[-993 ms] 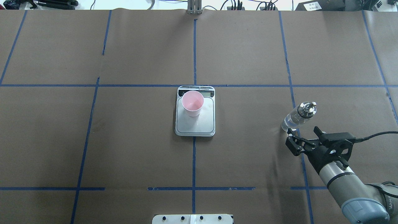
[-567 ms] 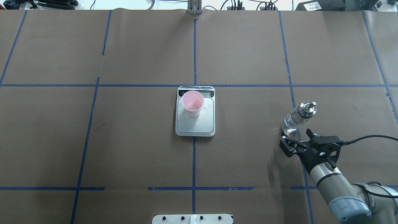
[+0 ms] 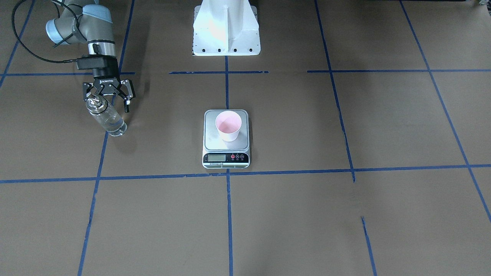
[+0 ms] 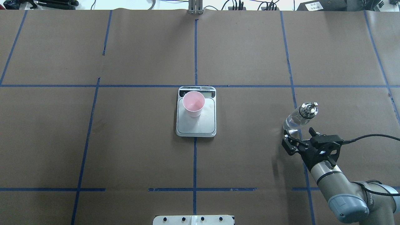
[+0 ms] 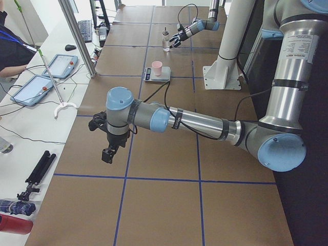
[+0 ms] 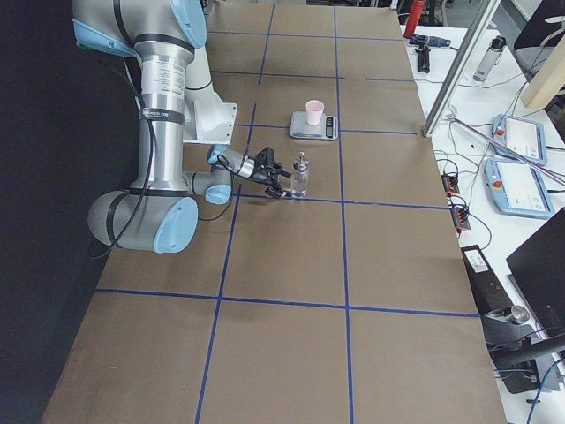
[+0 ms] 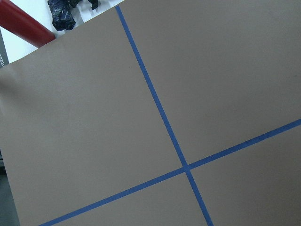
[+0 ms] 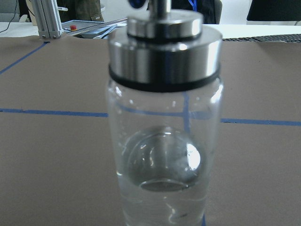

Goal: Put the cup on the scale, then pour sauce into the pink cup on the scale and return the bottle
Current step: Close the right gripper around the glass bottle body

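The pink cup [image 4: 193, 104] stands upright on the back part of the scale [image 4: 196, 126] at the table's middle; it also shows in the front view [image 3: 228, 125]. The glass bottle [image 4: 297, 119] with a metal spout cap stands on the table at the right. Clear sauce [image 8: 162, 188] fills its lower part. My right gripper [image 4: 298, 132] is open, low and just on the robot's side of the bottle, apart from it. The bottle [image 8: 164, 117] fills the right wrist view. My left gripper [image 5: 107, 154] hangs over the table far to the left; it is open.
Blue tape lines divide the brown table cover. The white robot base [image 3: 226, 30] stands at the near middle edge. A red bottle [image 7: 23, 23] and tools lie past the table's left end. Tablets [image 6: 521, 185] lie on the operators' side.
My right arm has shifted a little left and drawn lower behind the bottle, gripper still open. Bottle, cup and scale have not moved.
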`<act>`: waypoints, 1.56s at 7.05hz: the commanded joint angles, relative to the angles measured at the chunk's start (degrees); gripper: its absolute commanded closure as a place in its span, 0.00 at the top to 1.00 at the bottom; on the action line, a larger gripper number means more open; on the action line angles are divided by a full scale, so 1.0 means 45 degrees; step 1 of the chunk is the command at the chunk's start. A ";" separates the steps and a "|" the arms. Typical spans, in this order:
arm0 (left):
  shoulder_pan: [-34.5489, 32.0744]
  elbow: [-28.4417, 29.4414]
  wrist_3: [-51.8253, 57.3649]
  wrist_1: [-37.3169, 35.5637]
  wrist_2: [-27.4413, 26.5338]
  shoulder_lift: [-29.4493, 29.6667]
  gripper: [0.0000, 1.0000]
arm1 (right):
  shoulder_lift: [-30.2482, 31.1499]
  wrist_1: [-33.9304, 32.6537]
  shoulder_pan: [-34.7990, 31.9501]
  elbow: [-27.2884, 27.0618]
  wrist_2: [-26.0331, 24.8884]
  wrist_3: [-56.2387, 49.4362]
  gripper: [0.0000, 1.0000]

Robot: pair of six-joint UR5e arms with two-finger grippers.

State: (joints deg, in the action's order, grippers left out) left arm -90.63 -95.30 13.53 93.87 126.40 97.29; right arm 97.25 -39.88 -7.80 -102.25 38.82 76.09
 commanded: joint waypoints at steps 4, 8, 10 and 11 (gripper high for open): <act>-0.0017 -0.0053 0.0000 -0.0039 -0.0004 0.0000 1.00 | -0.0829 0.0015 -0.0843 0.0047 0.0026 -0.0834 0.99; -0.0017 -0.0053 0.0000 -0.0039 -0.0004 -0.0020 1.00 | -0.0770 0.0034 -0.0942 0.0086 -0.0033 -0.0873 0.98; -0.0017 -0.0053 0.0019 -0.0039 -0.0004 -0.0020 1.00 | -0.0770 0.0034 -0.0942 0.0281 -0.0052 -0.0893 0.96; -0.0017 -0.0053 0.0020 -0.0039 -0.0004 -0.0020 1.00 | -0.0770 0.0034 -0.0942 0.0282 -0.0091 -0.0893 0.91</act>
State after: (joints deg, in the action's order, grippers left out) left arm -90.70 -95.54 13.59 93.69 126.39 97.21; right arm 93.77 -39.73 -12.04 -101.18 38.58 72.08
